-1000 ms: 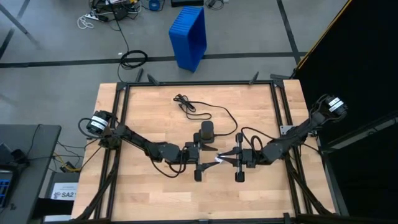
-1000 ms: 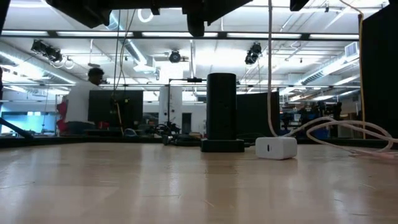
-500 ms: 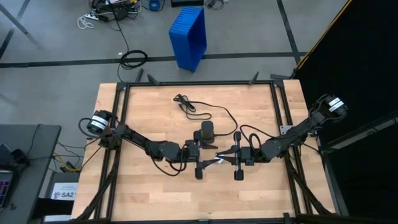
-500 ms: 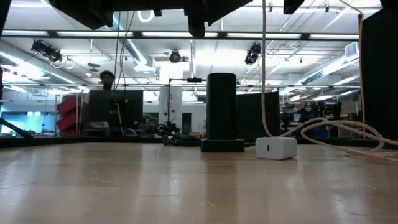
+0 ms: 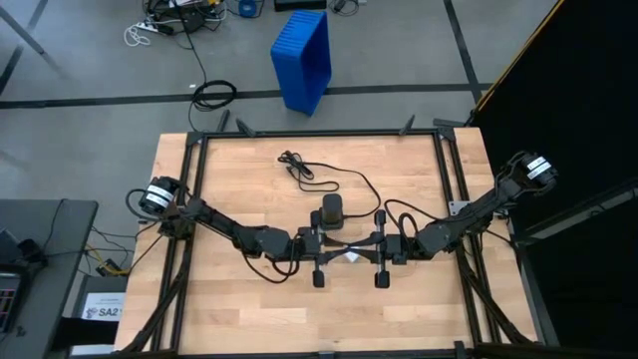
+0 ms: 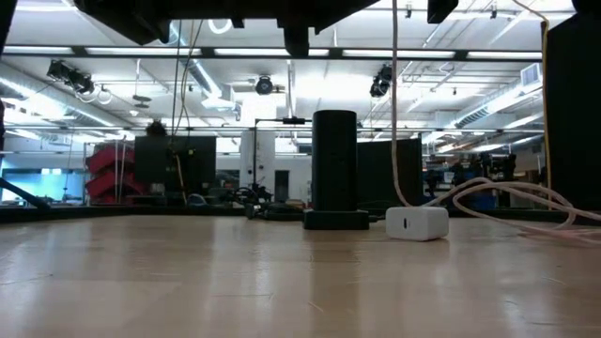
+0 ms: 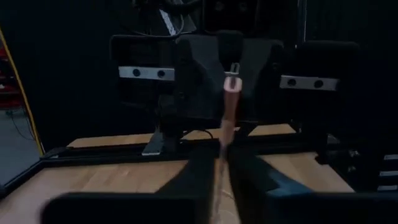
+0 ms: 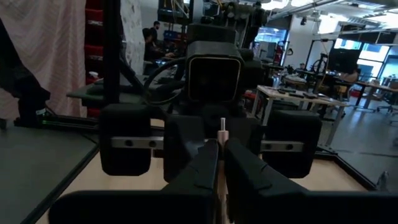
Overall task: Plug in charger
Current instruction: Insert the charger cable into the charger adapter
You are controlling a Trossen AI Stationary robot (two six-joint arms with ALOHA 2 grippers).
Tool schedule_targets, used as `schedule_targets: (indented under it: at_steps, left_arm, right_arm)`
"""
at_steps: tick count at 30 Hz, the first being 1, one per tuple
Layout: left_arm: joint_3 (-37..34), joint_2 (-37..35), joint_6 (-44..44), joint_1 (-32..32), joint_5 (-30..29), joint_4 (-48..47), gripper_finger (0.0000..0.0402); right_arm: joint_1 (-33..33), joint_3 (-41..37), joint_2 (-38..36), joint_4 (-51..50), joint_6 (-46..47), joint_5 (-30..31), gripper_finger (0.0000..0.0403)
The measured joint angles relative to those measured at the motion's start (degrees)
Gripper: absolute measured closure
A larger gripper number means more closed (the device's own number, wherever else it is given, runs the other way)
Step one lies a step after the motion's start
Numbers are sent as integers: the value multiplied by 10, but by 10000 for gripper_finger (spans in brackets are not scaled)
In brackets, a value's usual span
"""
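Observation:
A pale charging cable [image 5: 349, 254] hangs down from where my two grippers' fingertips meet, above the table's middle. My left gripper [image 5: 324, 254] and my right gripper [image 5: 374, 253] face each other, both shut on it. The cable's plug tip [image 8: 222, 128] pokes out past my right fingers. The white charger brick [image 6: 416, 223] lies flat on the table beside an upright black cylinder on a base [image 6: 335, 164], which also shows in the high view [image 5: 332, 211]. The cable rises from behind the brick [image 6: 394, 94] and loops on the table [image 6: 512, 192]. My left gripper pinches the cable [image 7: 225, 134] between its two fingers, coming level from the table's left, across the hanging cable. The cable hangs down from the fingertips to the table. My right gripper pinches the cable just behind its plug tip [image 8: 222, 135] between its two fingers, coming level from the table's right. The tip sticks up above the fingertips, clear of the table.
A thin black cord [image 5: 319, 178] lies coiled on the far part of the table and runs to the black cylinder. A blue bin [image 5: 302, 58] stands on the floor beyond the far edge. The table's near half shows bare wood [image 5: 299, 314].
My right gripper has moved a little toward the table's left and far edges and turned square to my left gripper. The hanging cable has shifted with it.

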Motion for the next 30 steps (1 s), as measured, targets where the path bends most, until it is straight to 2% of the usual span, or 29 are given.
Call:
schedule_targets:
  at_steps: [11,14,18,26,30]
  left_arm:
    - [0,-8,13,-1,-1,-24,401]
    - [0,-27,14,-5,-8,-79,401]
    - [0,-68,13,-21,-48,-185,402]
    - [0,-151,8,-67,-145,-366,402]
    - [0,-183,-32,-83,-153,-450,402]
  right_arm:
    - [2,0,0,-2,1,0,403]
    - [10,0,0,1,-1,-2,402]
    - [28,0,-2,2,-15,6,389]
    - [66,0,-17,-3,-51,105,344]
    - [77,0,-17,-7,-57,124,327]
